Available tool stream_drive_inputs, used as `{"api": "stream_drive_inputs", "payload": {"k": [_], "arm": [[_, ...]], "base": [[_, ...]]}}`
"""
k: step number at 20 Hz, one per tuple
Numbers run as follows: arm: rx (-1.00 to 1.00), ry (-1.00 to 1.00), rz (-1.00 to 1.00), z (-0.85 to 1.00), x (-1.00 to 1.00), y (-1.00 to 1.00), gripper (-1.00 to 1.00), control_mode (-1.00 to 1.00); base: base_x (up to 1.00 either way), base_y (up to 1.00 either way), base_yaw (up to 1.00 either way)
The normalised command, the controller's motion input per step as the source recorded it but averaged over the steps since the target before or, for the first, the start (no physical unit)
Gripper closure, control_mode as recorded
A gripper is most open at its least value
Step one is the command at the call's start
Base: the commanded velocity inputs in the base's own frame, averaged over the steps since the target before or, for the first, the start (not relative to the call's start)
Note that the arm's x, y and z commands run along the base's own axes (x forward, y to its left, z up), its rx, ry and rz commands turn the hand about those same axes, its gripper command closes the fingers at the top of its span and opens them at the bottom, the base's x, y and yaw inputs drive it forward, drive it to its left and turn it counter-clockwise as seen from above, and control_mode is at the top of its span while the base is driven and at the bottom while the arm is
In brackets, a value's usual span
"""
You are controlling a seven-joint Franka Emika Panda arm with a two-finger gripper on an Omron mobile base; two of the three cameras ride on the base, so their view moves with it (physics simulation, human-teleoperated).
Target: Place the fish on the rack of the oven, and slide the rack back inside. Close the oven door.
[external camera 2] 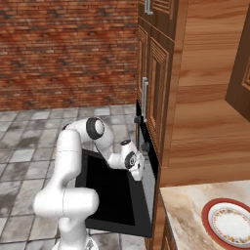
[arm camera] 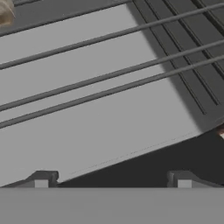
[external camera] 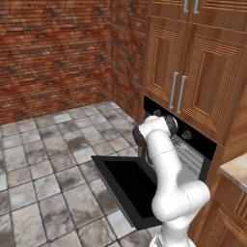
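Note:
The black oven (external camera: 193,138) sits in brown cabinetry with its door (external camera: 126,187) folded down flat and open. Inside, the wire rack (arm camera: 109,75) runs as thin dark grey bars over the grey cavity floor. My gripper (arm camera: 113,180) hangs just above the rack's front part, open, with its fingertips (arm camera: 41,179) wide apart and nothing between them. From the right base view the hand (external camera 2: 136,166) reaches over the open door (external camera 2: 110,193) into the oven mouth. A small grey-brown shape (arm camera: 5,13) lies on the rack at the picture's top left corner; I cannot tell whether it is the fish.
Wooden cabinet doors with steel bar handles (external camera: 176,90) stand above the oven. A red-rimmed white plate (external camera 2: 229,222) rests on the beige counter (external camera 2: 190,215) to the right. Tiled floor (external camera: 43,159) spreads left of the door, with brick walls behind.

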Motion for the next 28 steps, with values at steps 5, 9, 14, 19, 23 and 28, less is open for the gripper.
{"api": "stream_drive_inputs", "payload": {"k": [5, 9, 14, 19, 23, 28], "arm": [[-0.2, -0.2, 0.01, 0.03, -0.48, 1.0, -1.0, -1.0], [-0.12, -0.39, 0.0, 0.95, -0.56, 0.74, -1.0, -1.0], [-0.01, -0.29, 0.0, 1.0, -0.26, 0.48, -1.0, -1.0], [-0.03, -0.06, 0.0, 1.0, -0.27, 0.77, -1.0, -1.0], [-0.05, 0.11, 0.0, 1.0, -0.18, 0.89, -1.0, -1.0], [-0.08, 0.21, 0.03, 0.98, -0.13, 0.98, -1.0, -1.0]], "base": [[0.0, 0.0, 0.0], [0.0, 0.0, 0.0], [0.0, 0.0, 0.0], [0.0, 0.0, 0.0], [0.0, 0.0, 0.0], [0.0, 0.0, 0.0]]}}
